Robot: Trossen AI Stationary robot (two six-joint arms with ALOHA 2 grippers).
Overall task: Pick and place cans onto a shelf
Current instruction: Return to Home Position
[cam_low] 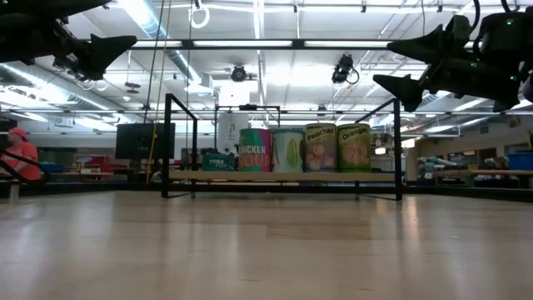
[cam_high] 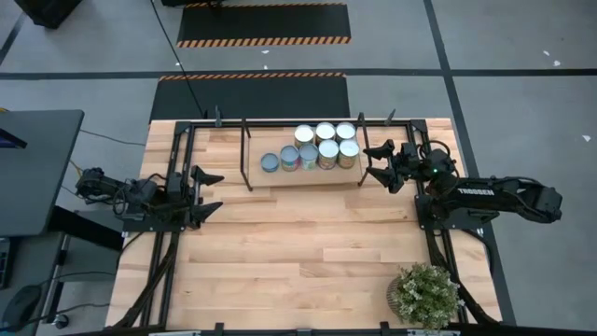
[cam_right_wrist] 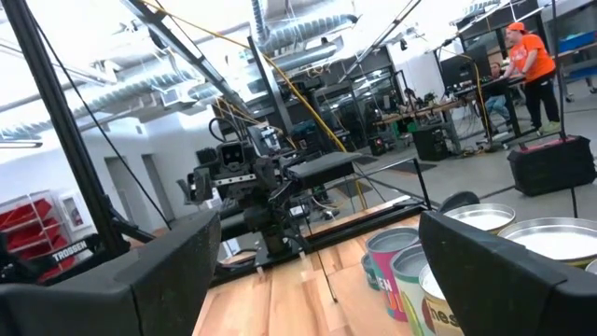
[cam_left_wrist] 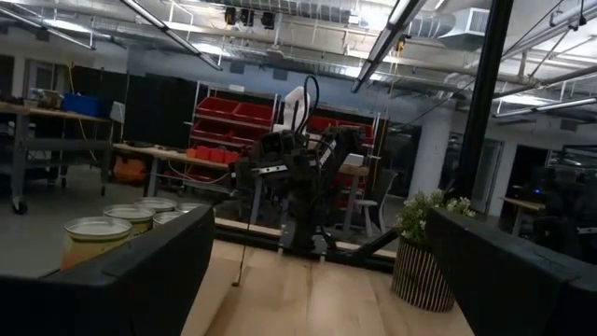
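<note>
Shows eight cans (cam_high: pixel 327 154) upright, axes vertical, in two left-right rows on the shelf (cam_high: pixel 280 177), far centre of surface (cam_high: pixel 298 252). Finds left gripper (cam_high: pixel 216 192) and right gripper (cam_high: pixel 371 164) wide, empty, flanking it.

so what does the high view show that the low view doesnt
Only the high view: the potted plant at the table edge near the right arm, and all eight tops of the cans, three behind five. Only the low view: side labels, as on the Peaches can, and a person in the room behind. Both: the shelf holding the cans, and the left gripper and right gripper, open, clear of it.
</note>
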